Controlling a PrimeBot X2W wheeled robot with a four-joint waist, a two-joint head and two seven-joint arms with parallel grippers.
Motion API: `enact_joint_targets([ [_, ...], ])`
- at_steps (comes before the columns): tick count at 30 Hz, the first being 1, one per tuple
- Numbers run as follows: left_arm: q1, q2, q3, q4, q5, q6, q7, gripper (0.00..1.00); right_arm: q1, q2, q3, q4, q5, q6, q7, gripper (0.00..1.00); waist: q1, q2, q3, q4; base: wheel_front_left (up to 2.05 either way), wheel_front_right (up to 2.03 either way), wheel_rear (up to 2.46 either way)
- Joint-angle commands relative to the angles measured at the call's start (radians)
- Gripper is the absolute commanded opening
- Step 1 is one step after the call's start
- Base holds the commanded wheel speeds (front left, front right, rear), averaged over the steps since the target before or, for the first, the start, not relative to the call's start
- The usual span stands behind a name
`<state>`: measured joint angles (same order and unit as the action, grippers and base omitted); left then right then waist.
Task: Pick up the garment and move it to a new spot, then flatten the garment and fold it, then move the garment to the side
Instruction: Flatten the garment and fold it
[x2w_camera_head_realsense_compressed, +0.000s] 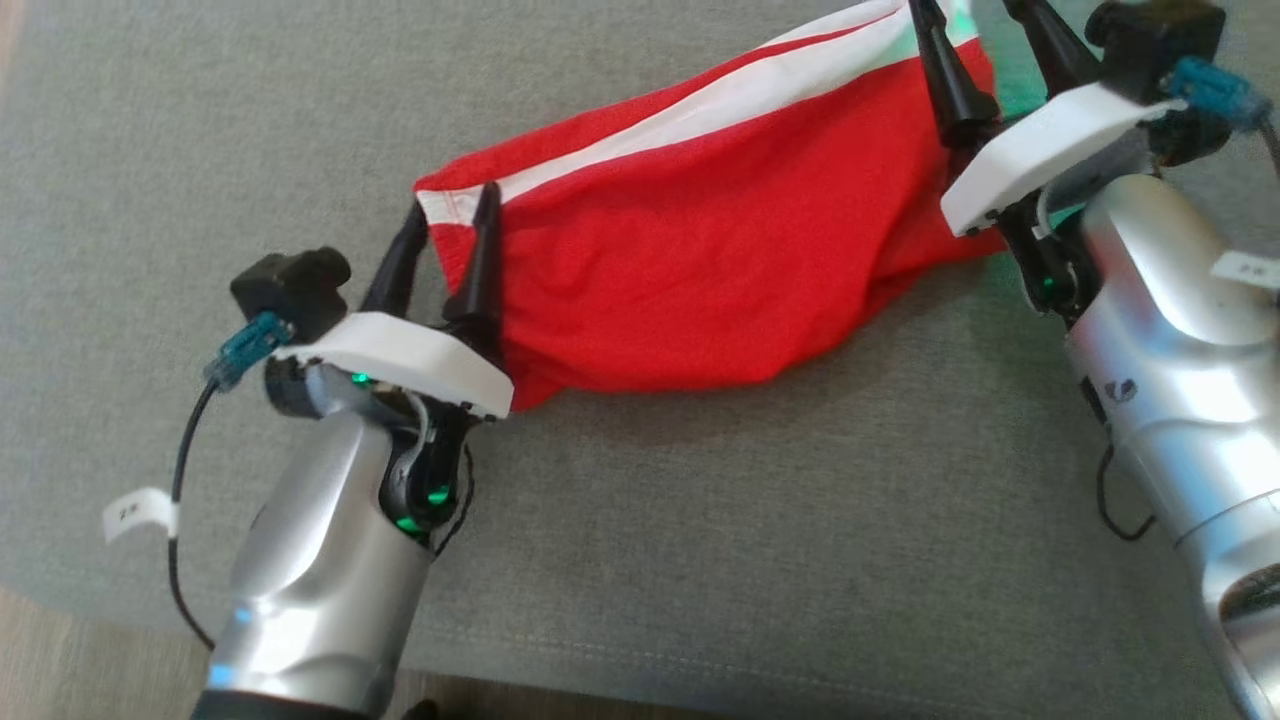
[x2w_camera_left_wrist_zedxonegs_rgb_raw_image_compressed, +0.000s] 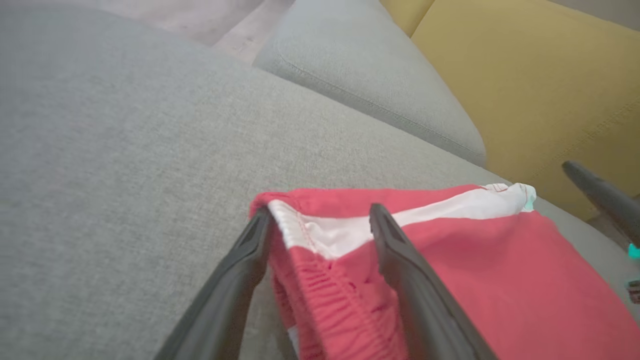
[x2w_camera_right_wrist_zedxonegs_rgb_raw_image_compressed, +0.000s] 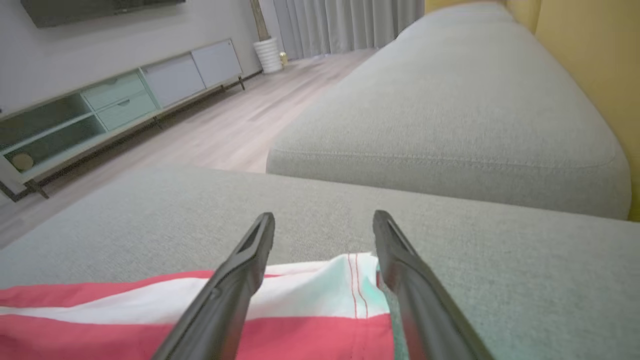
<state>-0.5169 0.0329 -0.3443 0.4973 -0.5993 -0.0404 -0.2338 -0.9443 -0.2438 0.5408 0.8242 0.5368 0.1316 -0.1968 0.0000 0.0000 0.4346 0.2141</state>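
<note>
Garment (x2w_camera_head_realsense_compressed: 700, 250), a pair of red shorts with a white side stripe, lies pulled out lengthwise on the wide grey sofa cushion (x2w_camera_head_realsense_compressed: 700, 560), which spreads under everything. A second grey cushion (x2w_camera_right_wrist_zedxonegs_rgb_raw_image_compressed: 450, 110) and a yellow backrest (x2w_camera_left_wrist_zedxonegs_rgb_raw_image_compressed: 550, 100) stand beyond it. The shorts run slantwise between the two arms, one end near each. The cloth rests on the seat, not lifted, and its near edge bulges and sags in soft wrinkles instead of lying crisp. The left gripper (x2w_camera_head_realsense_compressed: 454, 200) sits at the elastic waistband corner (x2w_camera_left_wrist_zedxonegs_rgb_raw_image_compressed: 310, 260) with its two dark fingers spread apart, the corner lying loose between them, pinched by nothing. The right gripper (x2w_camera_right_wrist_zedxonegs_rgb_raw_image_compressed: 324, 216) is over the far hem corner (x2w_camera_right_wrist_zedxonegs_rgb_raw_image_compressed: 350, 280), spread just as wide, and nothing is clamped there either. By the look of it, the carry to a new spot is done and the stretch-out has begun. Smoothing the wrinkled edge, the fold itself and the final move to the side all seem to remain.
</note>
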Motion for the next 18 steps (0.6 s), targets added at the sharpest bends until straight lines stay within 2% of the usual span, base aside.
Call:
enact_joint_targets([
  [1, 0.008, 0.033, 0.038, -0.044, 0.023, 0.014, -0.016, 1.00, 0.017, 0.017, 0.006, -0.034, 0.002, -0.001, -0.024, 1.00, 0.0000, 0.0000, -0.014, -0.015, 0.00, 0.00, 0.00],
  [7, 0.088, 0.061, 0.116, -0.221, 0.164, 0.099, -0.027, 1.00, 0.086, 0.015, -0.069, -0.114, -0.066, -0.001, -0.062, 1.00, 0.0000, 0.0000, -0.050, -0.054, 0.00, 0.00, 0.00],
  [12, 0.144, 0.069, 0.154, -0.339, 0.262, 0.114, -0.028, 1.00, 0.193, 0.031, -0.207, -0.252, -0.160, -0.001, -0.064, 1.00, 0.0000, 0.0000, -0.076, -0.085, 0.00, 0.00, 0.00],
  [18, 0.173, 0.085, 0.161, -0.386, 0.328, 0.107, -0.028, 1.00, 0.374, 0.066, -0.342, -0.452, -0.275, -0.001, -0.026, 1.00, 0.0000, 0.0000, -0.102, -0.112, 0.00, 0.00, 0.00],
])
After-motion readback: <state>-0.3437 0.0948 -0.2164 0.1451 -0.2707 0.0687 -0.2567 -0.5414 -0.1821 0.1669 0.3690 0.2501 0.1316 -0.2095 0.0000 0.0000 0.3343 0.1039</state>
